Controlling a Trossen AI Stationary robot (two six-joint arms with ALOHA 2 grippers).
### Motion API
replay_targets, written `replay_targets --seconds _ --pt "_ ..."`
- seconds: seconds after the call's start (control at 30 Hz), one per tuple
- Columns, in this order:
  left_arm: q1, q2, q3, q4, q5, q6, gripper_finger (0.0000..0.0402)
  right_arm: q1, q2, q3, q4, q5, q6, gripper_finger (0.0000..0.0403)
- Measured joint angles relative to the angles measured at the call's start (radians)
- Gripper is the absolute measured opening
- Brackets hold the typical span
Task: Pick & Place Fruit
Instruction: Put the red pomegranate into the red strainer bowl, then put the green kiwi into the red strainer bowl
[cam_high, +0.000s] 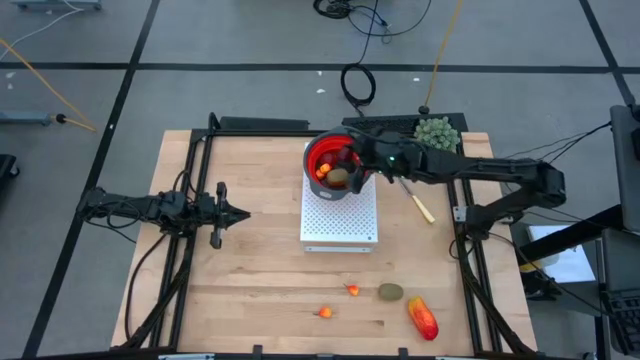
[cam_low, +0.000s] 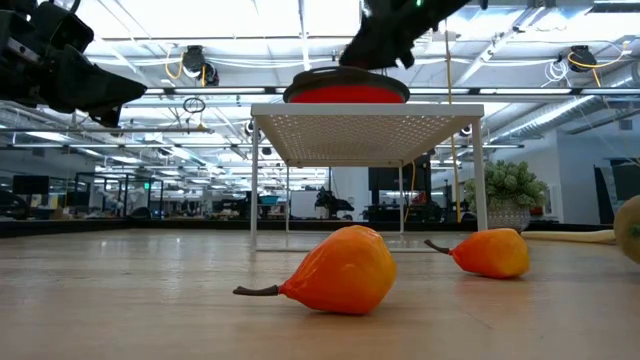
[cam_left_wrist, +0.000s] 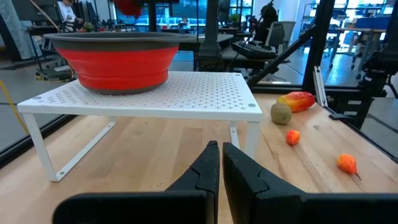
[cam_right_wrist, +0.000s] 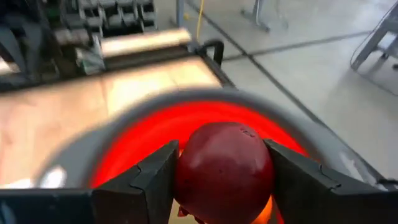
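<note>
My right gripper hovers over the red bowl, which stands on a white perforated stand, and is shut on a dark-red ball. Several fruit pieces lie in the bowl, among them a brown-green oval. On the near part of the table lie a tiny orange piece, a small red-orange piece, a brown-green oval and a red-orange oblong. My left gripper waits shut, left of the stand and above the table. My right gripper pinches the dark-red ball between its two fingers, one on each side of the ball's widest part. The ball is lifted clear, above the opening of the red bowl.
A yellow-handled knife lies right of the stand, under my right arm. A green spiky ball plant sits at the far right corner. Bare wood stretches between my left gripper and the near edge. Cables lie on the floor beyond the table.
</note>
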Motion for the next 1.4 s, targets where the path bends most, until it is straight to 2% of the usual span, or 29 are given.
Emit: replay_targets --seconds 0.13,0.4,0.73,1.13,1.4 --pt "0.000 0.000 0.000 0.000 0.000 -0.002 0.0019 -0.021 0.034 0.003 -0.038 -0.042 -0.008 0.0213" --pt "0.000 0.000 0.000 0.000 0.001 0.001 0.0019 -0.020 0.048 0.003 -0.134 -0.040 -0.034 0.0213" --pt "0.000 0.000 0.000 0.000 0.001 0.003 0.0019 -0.020 0.048 0.003 -0.149 -0.041 -0.042 0.0213" --pt "0.000 0.000 0.000 0.000 0.000 0.002 0.0019 -0.020 0.048 0.003 -0.150 -0.041 -0.042 0.0250" --pt "0.000 0.000 0.000 0.000 0.000 0.001 0.0019 -0.001 -0.014 0.001 -0.146 -0.038 -0.086 0.0236"
